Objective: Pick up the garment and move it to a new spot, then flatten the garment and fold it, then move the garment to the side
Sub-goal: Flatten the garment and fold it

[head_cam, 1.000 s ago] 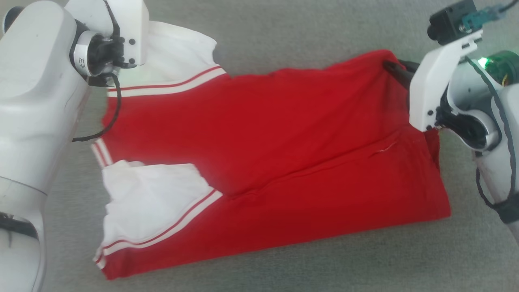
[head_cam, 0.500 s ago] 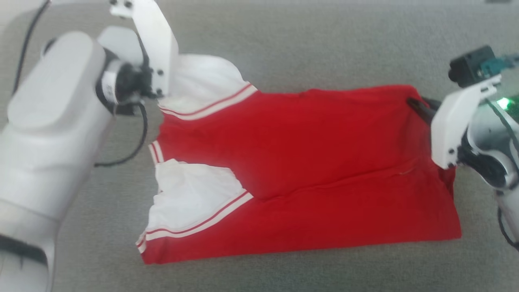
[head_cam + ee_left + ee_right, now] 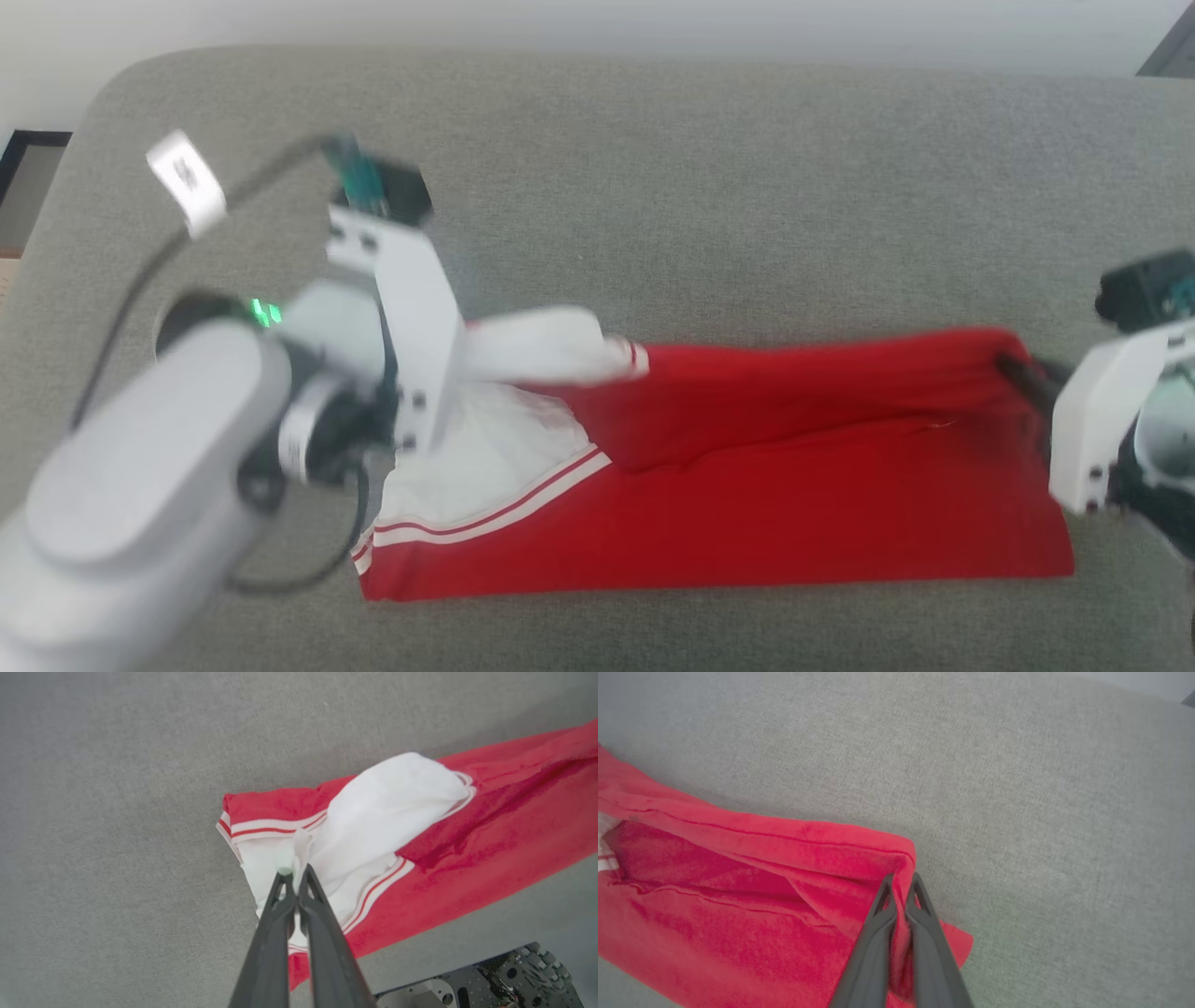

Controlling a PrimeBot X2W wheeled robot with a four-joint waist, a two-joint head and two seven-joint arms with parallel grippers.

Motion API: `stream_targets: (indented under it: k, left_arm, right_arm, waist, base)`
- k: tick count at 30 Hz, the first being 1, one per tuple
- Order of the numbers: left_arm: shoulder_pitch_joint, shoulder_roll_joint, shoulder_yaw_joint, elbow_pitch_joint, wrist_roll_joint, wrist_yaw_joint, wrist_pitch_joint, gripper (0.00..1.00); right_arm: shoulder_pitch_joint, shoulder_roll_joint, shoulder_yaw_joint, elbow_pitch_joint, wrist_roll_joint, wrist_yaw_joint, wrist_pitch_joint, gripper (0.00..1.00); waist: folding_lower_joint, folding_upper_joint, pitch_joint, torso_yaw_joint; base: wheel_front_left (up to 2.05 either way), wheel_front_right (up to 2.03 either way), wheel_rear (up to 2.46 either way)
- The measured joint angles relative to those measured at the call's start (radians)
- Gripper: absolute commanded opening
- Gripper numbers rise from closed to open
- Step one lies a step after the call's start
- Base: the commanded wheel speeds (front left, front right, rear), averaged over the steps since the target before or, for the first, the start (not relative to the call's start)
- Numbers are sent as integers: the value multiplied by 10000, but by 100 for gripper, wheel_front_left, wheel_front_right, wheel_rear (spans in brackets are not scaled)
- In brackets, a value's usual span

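Left gripper (image 3: 294, 876): dark fingers were pressed together on a small tuft of white sleeve cloth, held up off the surface at the shirt's left end.
White sleeve (image 3: 546, 347): it hung loose from that pinch and billowed over the second sleeve and its striped trim (image 3: 504, 511) below.
Garment (image 3: 794, 509): the red shirt lay lengthwise, left to right, across the middle of the grey surface. Its far long edge was raised and doubled toward the near edge, which lay flat.
Right gripper (image 3: 900, 880): fingers were closed on the red corner at the shirt's right end, with red cloth showing between them.
Grey fabric-covered surface (image 3: 709, 187): it lay under the shirt and around it on all sides.
Step, as it looked to me: a lengthwise fold, with both ends of the far edge being carried over.
Risk, thin grip: the left pinch held very little cloth. A tug could pull it free and drop the sleeve in a heap.
Risk, trapped sleeve: the loose white sleeve could bunch inside the fold and leave a lump instead of a flat layer.
Risk, uneven travel: if one arm led the other, the top edge would land askew and miss the near edge.
Risk, dragging: pulling too far toward the near side could slide the bottom layer over the fabric surface and wrinkle it.
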Motion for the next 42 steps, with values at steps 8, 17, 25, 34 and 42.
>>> stream_targets:
  k: [8,17,25,34,42]
  left_arm:
    - [1846,451,-234,-1112,-244,623,-163,0]
    - [2602,25,-462,345,-364,-90,-1221,0]
    - [2727,-416,-378,1770,-510,-903,-2226,100]
    - [3322,-157,-144,1730,-276,-1515,-3939,100]
    - [4197,182,376,1438,345,-1707,-6652,100]
  right_arm:
    - [1317,303,-341,-316,-105,2,376,0]
    - [1436,752,-58,355,-234,-2,428,0]
    - [1127,1101,190,702,-94,-2,347,100]
    - [1567,1354,-525,383,44,-2,-251,100]
    - [2348,1709,-1622,328,40,-2,-617,100]
  waist:
    - [0,0,-17,51]
    - [1,0,-172,-38]
    - [0,0,-538,-128]
    - [1,0,-1290,-66]
    - [0,0,-1790,92]
  base:
    - [0,0,0]
    - [0,0,0]
    - [0,0,0]
    - [0,0,0]
    - [0,0,0]
